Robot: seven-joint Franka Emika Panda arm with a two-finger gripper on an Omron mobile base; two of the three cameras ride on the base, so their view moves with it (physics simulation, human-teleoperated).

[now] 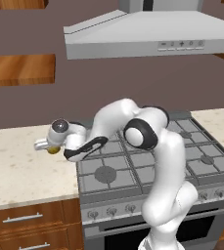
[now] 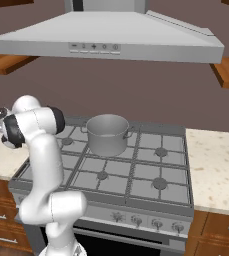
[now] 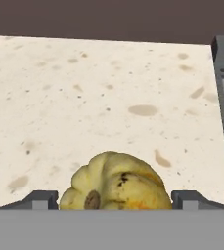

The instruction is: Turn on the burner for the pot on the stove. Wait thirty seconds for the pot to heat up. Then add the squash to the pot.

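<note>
Two finger tips flank the squash [image 3: 116, 181] on the speckled counter [image 3: 84, 107].
Our gripper [image 3: 116, 201] brackets it; we cannot tell whether it grips. The pot [image 2: 107, 134] sits on the stove [image 2: 156, 170].

A grey hood [image 2: 106, 42] hangs on a dark brown wall [image 1: 108, 93]. Wooden shelves [image 1: 19, 70] flank it. The speckled beige tabletop [image 1: 15, 166] sits over wooden drawers [image 1: 28, 222].

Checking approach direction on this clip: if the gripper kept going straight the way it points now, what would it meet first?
The squash: it sits between the gripper's tips already. Right under it lies the counter, which looks like the next contact, though depth is hard to judge.
</note>
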